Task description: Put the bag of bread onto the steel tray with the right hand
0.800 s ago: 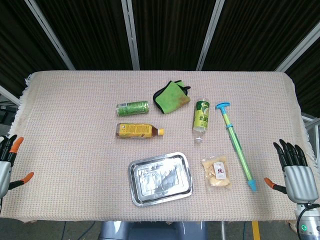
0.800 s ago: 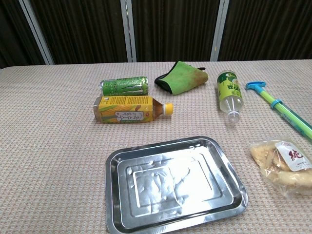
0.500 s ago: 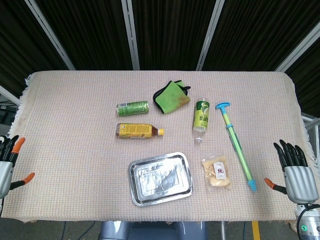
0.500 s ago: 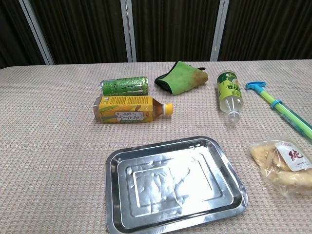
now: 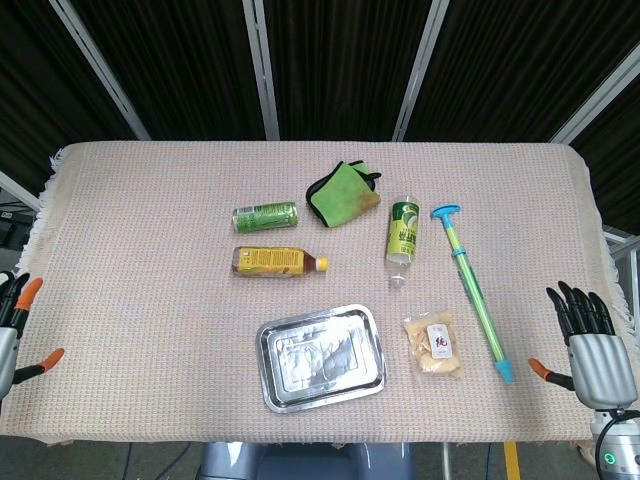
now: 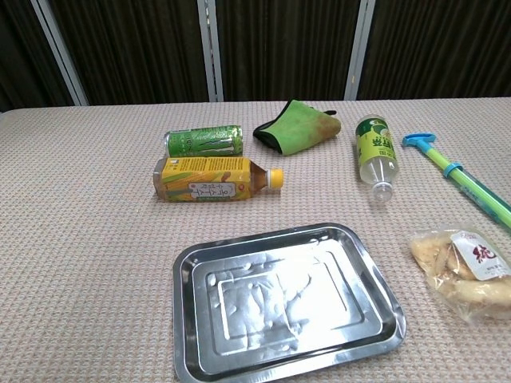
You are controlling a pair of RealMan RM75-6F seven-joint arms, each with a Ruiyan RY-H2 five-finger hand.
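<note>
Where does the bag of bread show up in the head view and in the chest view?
Head view: the bag of bread lies low and right of centre, just right of the steel tray and apart from it.
Chest view: the bag of bread sits at the right edge, partly cut off by the frame.
Shared landmark: the steel tray is immediately to its left in both views.

Head cam: high, looking steeply down, takes in the whole table (image 5: 120, 250) edge to edge. Chest cam: low and close, shallow angle across the cloth toward the dark back wall (crops both sides). Both share the tray (image 5: 266, 372) (image 6: 182, 319), bread bag (image 5: 432, 344) (image 6: 463, 271), bottles and can.
</note>
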